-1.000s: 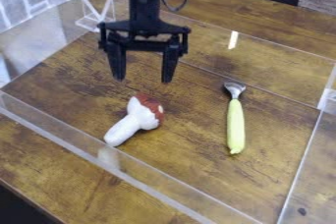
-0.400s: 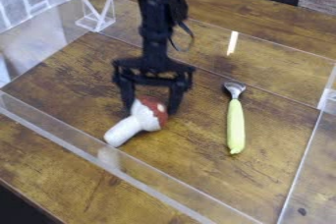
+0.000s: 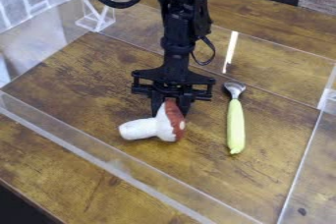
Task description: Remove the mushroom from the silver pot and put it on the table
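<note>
White-stemmed toy mushroom w/ reddish-brown cap (image 3: 157,126) is on the dark brown wood-grain table (image 3: 66,79), out of any pot. Black two-fingered gripper (image 3: 171,104) is at the cap, prob. clenched on it, tips hidden; moving it, then letting go + backing off seems left.

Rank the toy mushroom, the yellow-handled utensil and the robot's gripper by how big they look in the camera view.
1. Robot's gripper, the largest with its dark body.
2. Toy mushroom and yellow-handled utensil: unsure; one is thick, the other long and slim.
</note>
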### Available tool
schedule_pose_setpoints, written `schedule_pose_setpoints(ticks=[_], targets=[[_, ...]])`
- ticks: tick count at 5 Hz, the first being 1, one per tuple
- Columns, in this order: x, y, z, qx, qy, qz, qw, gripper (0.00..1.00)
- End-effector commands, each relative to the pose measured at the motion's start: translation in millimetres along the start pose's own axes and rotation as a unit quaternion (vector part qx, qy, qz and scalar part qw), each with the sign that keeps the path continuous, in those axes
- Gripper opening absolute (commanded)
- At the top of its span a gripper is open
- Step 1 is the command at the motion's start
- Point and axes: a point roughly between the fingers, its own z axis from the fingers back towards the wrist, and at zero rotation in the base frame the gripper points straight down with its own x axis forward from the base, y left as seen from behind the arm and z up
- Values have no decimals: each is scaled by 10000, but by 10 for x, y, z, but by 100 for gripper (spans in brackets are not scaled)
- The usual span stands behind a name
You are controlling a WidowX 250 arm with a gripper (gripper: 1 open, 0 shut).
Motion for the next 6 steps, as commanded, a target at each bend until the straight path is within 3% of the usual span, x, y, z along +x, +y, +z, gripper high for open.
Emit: schedule_pose_setpoints(ticks=[1, 2, 4, 5, 6], targets=[[39, 68, 131, -27, -198, 8, 9998, 0], [54, 161, 132, 63, -202, -32, 9998, 0], [133, 255, 431, 236, -249, -429, 9985, 0], [270, 335, 361, 256, -266, -696, 9969, 0], [348, 397, 198, 273, -238, -806, 9961, 100]])
